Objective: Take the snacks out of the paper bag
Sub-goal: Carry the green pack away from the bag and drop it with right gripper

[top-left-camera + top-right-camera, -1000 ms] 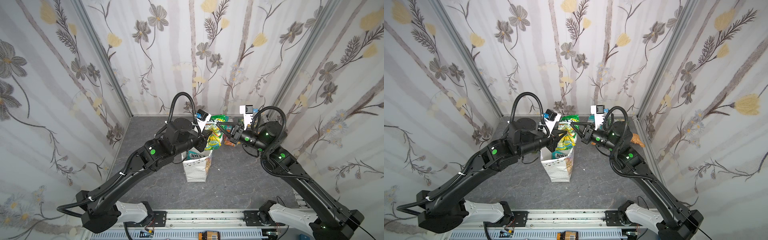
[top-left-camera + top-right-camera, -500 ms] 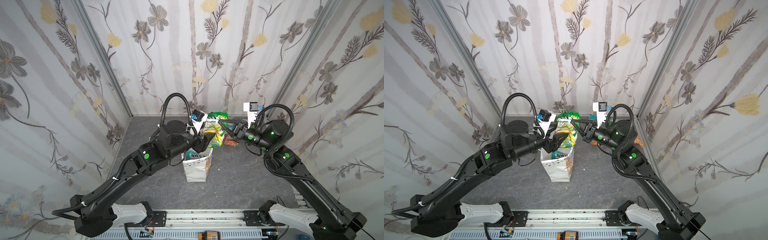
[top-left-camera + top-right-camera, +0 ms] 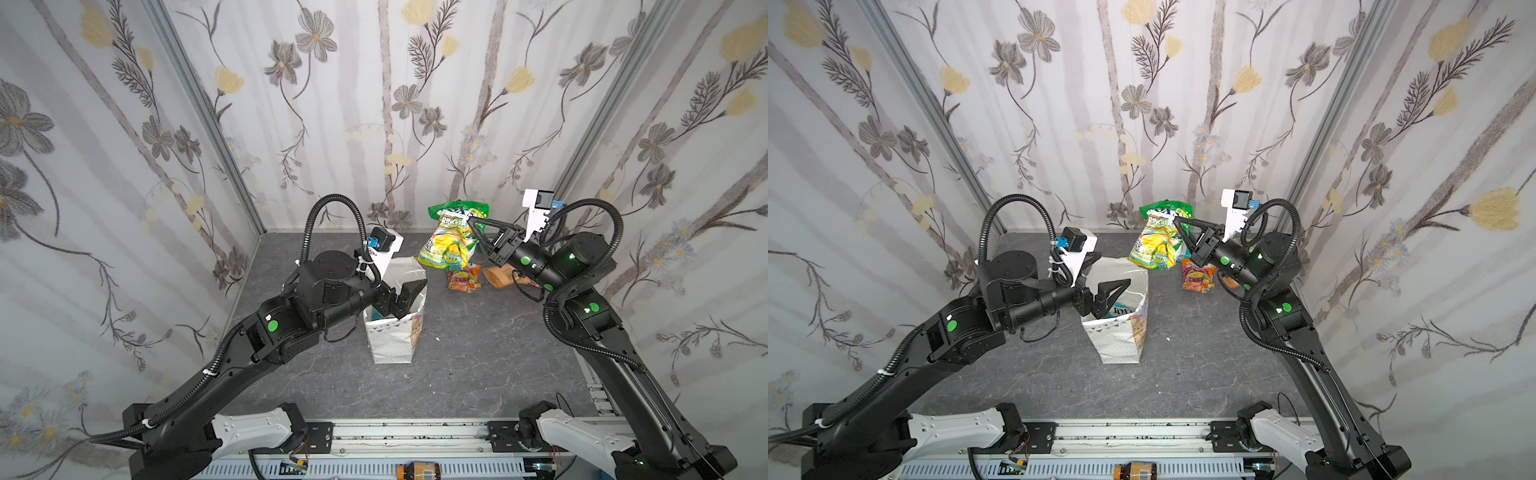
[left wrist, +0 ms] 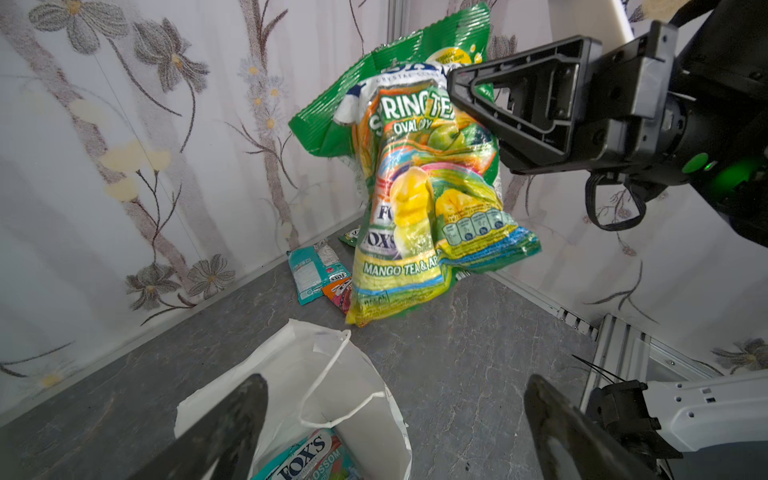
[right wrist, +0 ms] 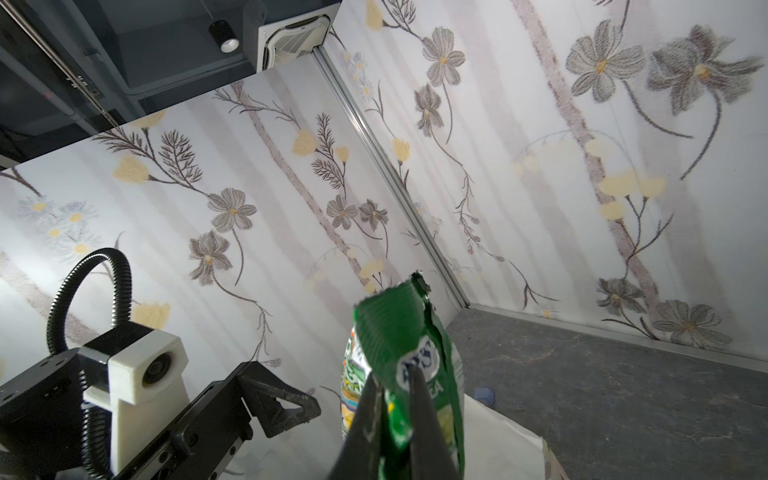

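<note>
right gripper point(image 3: 472, 224) around green packet point(image 3: 451, 245) top (aloft)

This is a robotics lab test cell rather than a lived-in room: floral-printed panels point(image 3: 374, 104) joined by bare aluminium corner strips point(image 3: 203, 108) box in a grey stone-look tabletop point(image 3: 478, 365). Along the bottom edge of both top views, a slotted metal rail point(image 3: 415, 434) carries the white arm mounts point(image 3: 249, 428). At the upper left of the right wrist view, the panels stop short of a dark ceiling with an air-conditioning cassette point(image 5: 291, 33) and a spot lamp point(image 5: 224, 35).
</note>
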